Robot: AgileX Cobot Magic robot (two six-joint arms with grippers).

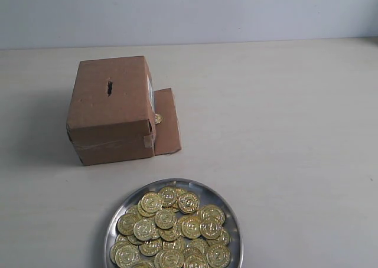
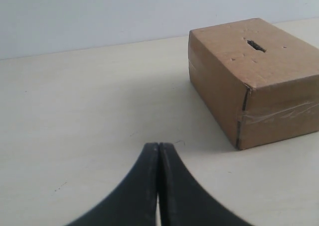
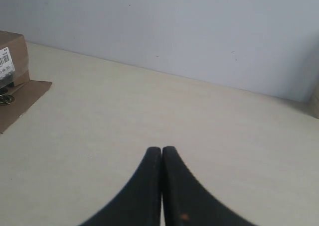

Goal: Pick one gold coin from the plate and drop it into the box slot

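Note:
A round silver plate (image 1: 231,213) at the table's front holds a heap of several gold coins (image 1: 171,226). Behind it stands the brown cardboard box (image 1: 112,123), its dark slot (image 1: 110,88) cut in the top face. The left wrist view shows the box (image 2: 264,96) and slot (image 2: 256,46) some way beyond my left gripper (image 2: 159,147), which is shut with nothing in it. My right gripper (image 3: 162,150) is shut and empty too, over bare table, with the box's labelled corner (image 3: 10,61) far off to one side. Neither gripper appears in the exterior view.
A loose cardboard flap (image 1: 167,121) lies flat on the table against the box's right side, with a stray coin (image 1: 157,118) resting on it by the box wall. A pale wall (image 1: 189,11) backs the table.

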